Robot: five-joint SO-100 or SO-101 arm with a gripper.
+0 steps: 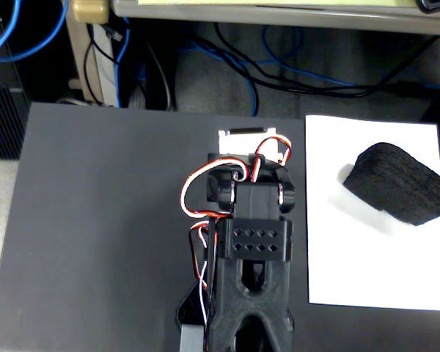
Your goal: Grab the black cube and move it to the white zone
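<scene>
On white zone (367, 242): black cube (398, 183)

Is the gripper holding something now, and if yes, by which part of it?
It holds nothing visible: the black cube lies alone on the white zone, apart from the arm. The gripper itself is hidden.

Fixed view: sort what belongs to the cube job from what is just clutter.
Job:
black cube, lying on the sheet
white zone
gripper, folded in, jaws hidden

Clutter:
blue cables
black cables
beige post
dark table
</scene>
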